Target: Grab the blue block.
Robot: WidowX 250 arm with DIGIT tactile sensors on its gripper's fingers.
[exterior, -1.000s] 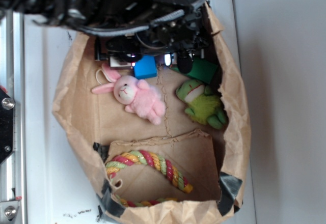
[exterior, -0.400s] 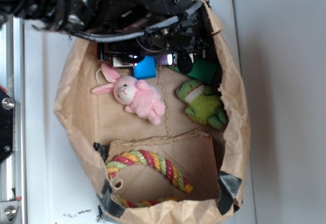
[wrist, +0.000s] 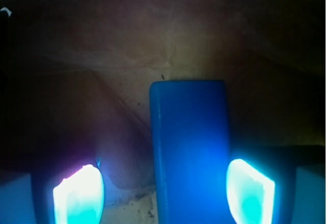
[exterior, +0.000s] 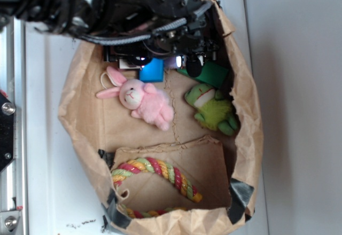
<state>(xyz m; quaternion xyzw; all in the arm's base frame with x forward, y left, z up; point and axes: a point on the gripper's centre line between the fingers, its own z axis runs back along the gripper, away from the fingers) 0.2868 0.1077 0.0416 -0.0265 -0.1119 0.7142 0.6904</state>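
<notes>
Blue plastic, the blue block (wrist: pixel 189 152) stands between my fingers in the wrist view, hugging the right pad (wrist: pixel 249 192), the left well apart. My gripper (exterior: pixel 158 63) is spread, not clamped. In the past second the arm sank over the block's top, at twelve o'clock in the paper bag (exterior: pixel 246 117); closing seems next, though contact is murky. Pink bunny (exterior: pixel 143 100) lies at seven o'clock of it

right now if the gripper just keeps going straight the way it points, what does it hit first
Most likely the blue block. In the wrist view it stands between the open fingers, close to the right fingertip, with the gripper astride it. Beyond lies the paper bag's floor; depth is hard to judge.
</notes>
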